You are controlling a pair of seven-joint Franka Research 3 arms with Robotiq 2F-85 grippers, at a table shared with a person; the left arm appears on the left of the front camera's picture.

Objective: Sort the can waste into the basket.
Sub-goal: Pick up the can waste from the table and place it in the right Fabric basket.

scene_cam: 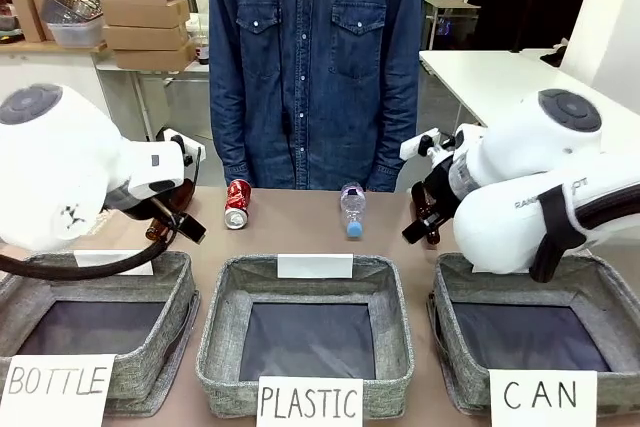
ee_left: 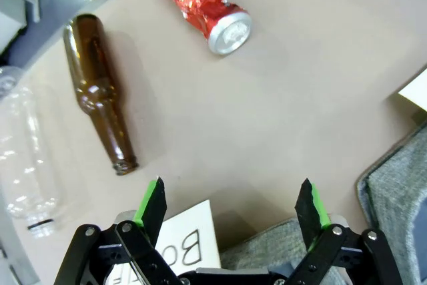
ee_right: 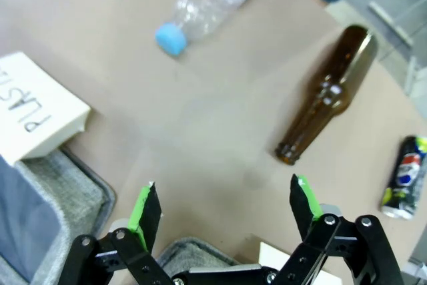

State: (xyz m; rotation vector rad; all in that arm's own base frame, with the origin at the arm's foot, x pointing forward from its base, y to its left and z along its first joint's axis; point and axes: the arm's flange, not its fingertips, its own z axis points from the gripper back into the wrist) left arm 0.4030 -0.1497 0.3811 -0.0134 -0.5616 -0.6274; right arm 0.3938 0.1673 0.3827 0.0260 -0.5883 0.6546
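Left tool [ee_left: 230, 198] released, empty, hovers short of crushed red can [ee_left: 203, 5] on table [scene_cam: 290, 232]. Right tool [ee_right: 223, 198] released, empty; Pepsi can [ee_right: 404, 178] lies on table off to its side. CAN basket [scene_cam: 447, 342] rightmost. Step: approach; next, straddle one can, clench.

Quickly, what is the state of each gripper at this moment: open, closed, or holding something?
Left gripper: open, holding nothing.
Right gripper: open, holding nothing.

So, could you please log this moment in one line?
left fingers open; right fingers open; red can, Pepsi can on table, outside basket
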